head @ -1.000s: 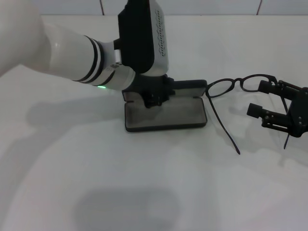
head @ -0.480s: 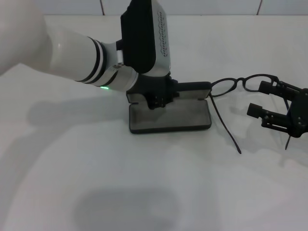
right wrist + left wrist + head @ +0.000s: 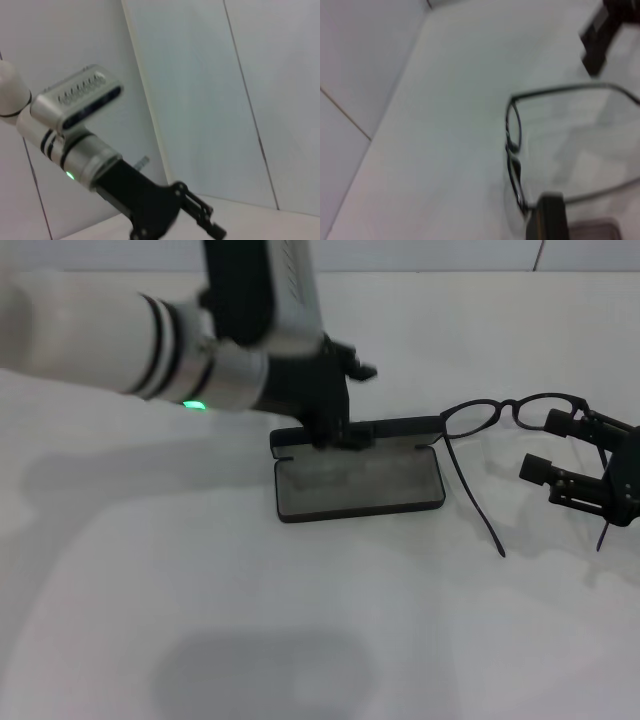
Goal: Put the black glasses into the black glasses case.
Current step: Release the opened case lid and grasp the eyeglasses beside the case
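My left end effector (image 3: 340,430) at frame centre over the open black glasses case (image 3: 360,480), grip state unclear, my right end effector (image 3: 580,455) at right edge, open above the black glasses (image 3: 500,415) on the white worktop (image 3: 300,620)

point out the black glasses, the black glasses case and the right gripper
black glasses (image 3: 470,418), head view, left lens
black glasses case (image 3: 360,483), head view, grey lining of open tray
right gripper (image 3: 552,446), head view, between its fingertips

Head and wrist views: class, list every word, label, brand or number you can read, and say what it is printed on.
None can be read in any view.
Black glasses case: open, no lettering visible.
Black glasses: no marking visible.
Left arm's silver housing: only a row of slots, no text.
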`<action>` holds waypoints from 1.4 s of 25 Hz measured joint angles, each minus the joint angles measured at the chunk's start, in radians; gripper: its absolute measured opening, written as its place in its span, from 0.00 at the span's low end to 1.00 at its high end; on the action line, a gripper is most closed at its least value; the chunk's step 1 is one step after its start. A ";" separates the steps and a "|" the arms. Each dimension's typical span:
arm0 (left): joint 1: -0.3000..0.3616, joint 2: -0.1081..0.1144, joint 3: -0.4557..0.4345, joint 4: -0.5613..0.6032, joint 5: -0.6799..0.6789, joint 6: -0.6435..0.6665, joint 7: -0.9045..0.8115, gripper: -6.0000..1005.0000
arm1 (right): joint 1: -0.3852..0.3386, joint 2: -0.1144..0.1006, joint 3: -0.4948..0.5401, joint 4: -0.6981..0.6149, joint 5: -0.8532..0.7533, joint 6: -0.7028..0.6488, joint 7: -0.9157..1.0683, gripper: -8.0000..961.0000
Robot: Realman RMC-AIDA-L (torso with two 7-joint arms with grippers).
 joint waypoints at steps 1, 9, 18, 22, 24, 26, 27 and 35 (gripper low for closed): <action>0.005 0.001 -0.035 0.011 -0.040 0.026 0.006 0.40 | 0.001 -0.001 0.000 0.000 0.000 0.000 0.000 0.70; -0.003 0.027 -0.543 -0.150 -0.479 0.487 0.086 0.80 | 0.009 -0.013 0.000 -0.012 0.014 -0.008 0.008 0.70; -0.001 0.152 -0.645 -0.643 -0.535 0.752 0.284 0.87 | 0.073 -0.132 -0.036 -0.043 -0.089 -0.230 0.020 0.70; 0.060 0.127 -0.650 -0.685 -0.460 0.756 0.346 0.87 | 0.101 -0.160 -0.037 -0.051 -0.141 -0.327 0.042 0.69; 0.082 0.112 -0.653 -0.687 -0.454 0.755 0.362 0.87 | 0.111 -0.156 -0.037 -0.055 -0.166 -0.327 0.052 0.69; 0.089 0.105 -0.655 -0.690 -0.451 0.751 0.365 0.87 | 0.121 -0.150 -0.037 -0.056 -0.195 -0.322 0.054 0.69; 0.090 0.104 -0.655 -0.694 -0.450 0.748 0.365 0.87 | 0.130 -0.148 -0.037 -0.056 -0.209 -0.320 0.055 0.69; 0.090 0.104 -0.656 -0.704 -0.450 0.739 0.359 0.87 | 0.187 -0.145 -0.038 -0.084 -0.291 -0.306 0.109 0.69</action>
